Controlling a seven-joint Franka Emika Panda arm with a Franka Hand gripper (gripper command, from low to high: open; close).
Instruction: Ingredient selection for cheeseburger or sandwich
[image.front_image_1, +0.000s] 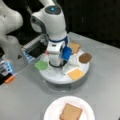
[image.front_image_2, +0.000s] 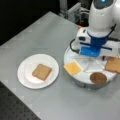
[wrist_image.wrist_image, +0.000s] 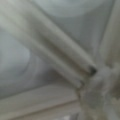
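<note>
In both front views 1 bread slice lies on the white plate near the table's front edge. On the round tray lie green lettuce at its left rim, a cheese square, a second bread slice and a brown patty. The gripper is down at the tray's middle; whether it is clenched, I cannot tell.

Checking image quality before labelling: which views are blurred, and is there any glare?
Wrist view: heavily blurred, only pale dividers of the tray readable. Both front views: soft, yet the bread slice on the white plate reads clearly; mild sheen on the table.
</note>
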